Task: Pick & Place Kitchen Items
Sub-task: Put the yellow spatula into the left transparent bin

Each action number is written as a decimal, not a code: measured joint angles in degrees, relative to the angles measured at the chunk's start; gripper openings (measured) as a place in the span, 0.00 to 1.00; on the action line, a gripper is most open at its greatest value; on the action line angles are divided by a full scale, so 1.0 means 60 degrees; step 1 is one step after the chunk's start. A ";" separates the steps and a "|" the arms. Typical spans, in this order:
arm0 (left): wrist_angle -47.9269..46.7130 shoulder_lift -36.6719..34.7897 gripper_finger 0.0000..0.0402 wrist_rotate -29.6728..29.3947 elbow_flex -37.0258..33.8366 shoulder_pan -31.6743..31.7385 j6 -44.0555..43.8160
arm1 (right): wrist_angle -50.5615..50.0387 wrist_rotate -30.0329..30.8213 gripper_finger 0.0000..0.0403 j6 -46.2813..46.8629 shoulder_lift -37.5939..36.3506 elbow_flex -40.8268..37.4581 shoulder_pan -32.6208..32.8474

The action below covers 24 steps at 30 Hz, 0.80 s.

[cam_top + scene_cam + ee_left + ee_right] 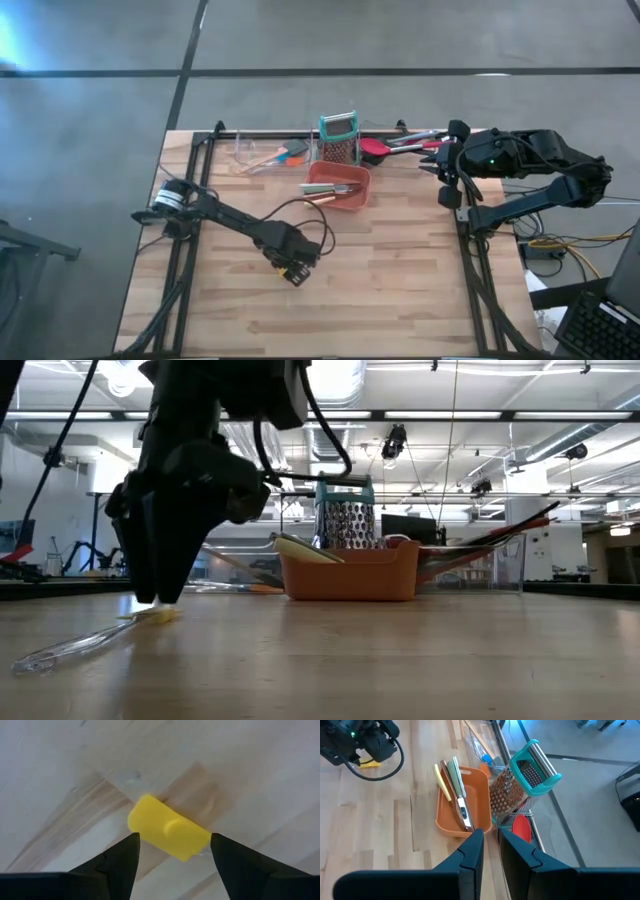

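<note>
Yellow scraper between open left end effector fingers; handle cut off.

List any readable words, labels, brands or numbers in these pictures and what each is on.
None can be read.
Yellow spatula head: plain, no print.
Orange bin: no label visible.
Box grater: no visible brand.
Room behind the table in the low view: any signs are too small and blurred to read.

- I see pale wood planks on the table, smooth with a faint sheen
- The yellow scraper head looks like smooth matt plastic
- My bin reads as orange plastic, softly glossy
- The grater shows perforated shiny metal in a teal plastic frame
</note>
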 joint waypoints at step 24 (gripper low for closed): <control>0.1590 -0.0028 0.65 0.0145 -0.1168 0.0043 -0.0843 | 0.0004 0.0000 0.14 0.0029 0.0000 -0.0004 0.0000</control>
